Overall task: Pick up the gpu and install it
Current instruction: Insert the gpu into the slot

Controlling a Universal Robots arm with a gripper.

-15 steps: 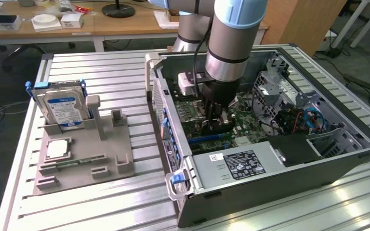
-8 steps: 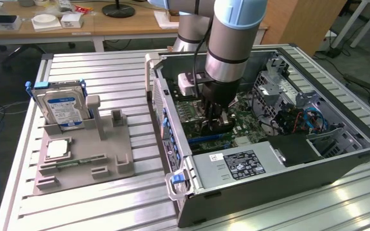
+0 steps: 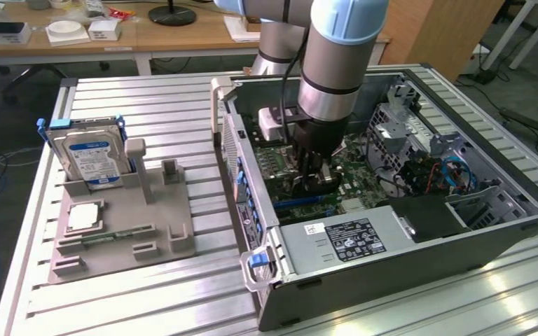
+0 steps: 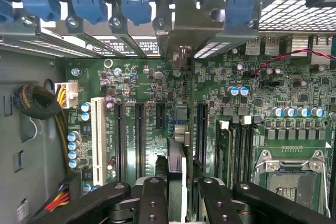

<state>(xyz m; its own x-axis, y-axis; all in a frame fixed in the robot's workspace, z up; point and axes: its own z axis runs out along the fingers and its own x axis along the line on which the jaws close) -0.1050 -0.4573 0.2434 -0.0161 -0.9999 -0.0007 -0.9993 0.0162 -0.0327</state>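
Jaws clamped on the gpu [image 4: 179,135], which stands edge-on over the motherboard [image 4: 131,72]; I judge any tilt or sideways offset under downward pressure could jam its connector edge.

gpu [image 4: 179,129] with dull metal bracket [image 4: 192,18], ribbed metal table [image 3: 157,105]

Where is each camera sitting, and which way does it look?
Exterior view: off the arm, high beside the table, looking down into the open computer case; the grey arm reaches into it.
Wrist view: on the wrist, facing the green motherboard inside the case; black jaws show, shut on the graphics card, seen edge-on.
Both show the motherboard and the case's inside.
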